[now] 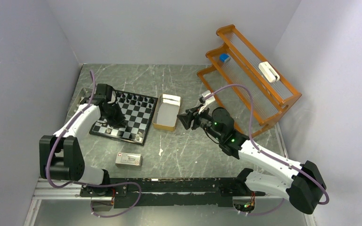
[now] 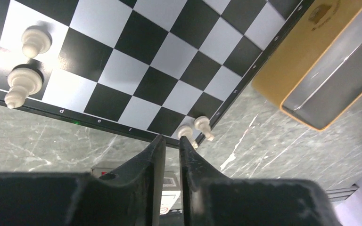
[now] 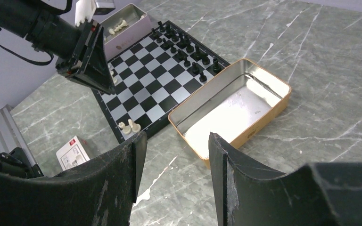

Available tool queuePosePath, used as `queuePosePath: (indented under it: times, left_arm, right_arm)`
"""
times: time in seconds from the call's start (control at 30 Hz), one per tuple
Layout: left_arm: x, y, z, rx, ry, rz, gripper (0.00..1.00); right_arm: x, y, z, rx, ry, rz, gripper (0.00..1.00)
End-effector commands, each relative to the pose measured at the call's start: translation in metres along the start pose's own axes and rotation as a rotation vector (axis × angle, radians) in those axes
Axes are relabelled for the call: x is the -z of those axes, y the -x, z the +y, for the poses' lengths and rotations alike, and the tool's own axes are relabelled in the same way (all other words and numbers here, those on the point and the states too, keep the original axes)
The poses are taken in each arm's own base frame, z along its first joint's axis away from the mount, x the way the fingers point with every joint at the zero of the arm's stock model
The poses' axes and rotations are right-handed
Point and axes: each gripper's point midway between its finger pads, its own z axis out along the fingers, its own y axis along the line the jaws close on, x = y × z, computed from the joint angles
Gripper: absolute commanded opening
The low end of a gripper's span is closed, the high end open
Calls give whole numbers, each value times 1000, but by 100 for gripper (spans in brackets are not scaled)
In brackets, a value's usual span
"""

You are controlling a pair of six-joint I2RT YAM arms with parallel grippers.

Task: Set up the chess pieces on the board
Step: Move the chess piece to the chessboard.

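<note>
The board (image 1: 139, 115) lies on the surface in front of the left arm, with an open tan box (image 3: 226, 108), seen to be empty, just beside its right edge. The black chess pieces (image 3: 184, 47) are ranked along the two far rows, so that side is judged to be set up. Only a few pale pieces are seen on the near side: two (image 2: 21, 84) on squares by the near rim and a pair (image 2: 193, 128) crowded at the near right corner, one of them tilted. More pale pieces are seen in a small tin (image 3: 122, 23) beyond the far left of the board, which is probably why the left arm is kept on that side.

The left gripper (image 2: 171, 140) is held low over the near edge of the board with its fingers drawn almost together, only a thin slit being left. Nothing is seen in the slit. It is judged to be between placements.

The right gripper (image 3: 176, 139) is held wide apart and empty, near the tan box and pointed toward the board. It appears to be parked clear of the left arm's work. A small white-and-red carton (image 1: 128, 160) lies apart, nearer the arm bases.
</note>
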Motion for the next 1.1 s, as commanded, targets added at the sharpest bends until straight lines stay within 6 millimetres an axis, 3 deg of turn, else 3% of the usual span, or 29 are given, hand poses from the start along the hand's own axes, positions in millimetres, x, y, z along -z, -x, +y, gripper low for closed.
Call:
queuePosePath:
  times: [0.0,0.1,0.2,0.67,1.07]
  left_arm:
    - [-7,1,6,-80,4,-24,20]
    - [-17,-5,16,-97,36,-3,15]
    - [-24,-15,9,-84,-34,10,11]
    - [-35,-25,0,-98,-131,-5,8]
    - [-47,-48,-7,-86,-180,77,5]
  right_arm:
    - [-1,4,2,-6,7,-12,55]
    - [-1,8,4,-8,11,-25,55]
    - [-1,12,5,-13,15,-43,55]
    - [-1,8,4,-17,13,-31,54]
    - [2,6,4,-35,11,-26,54]
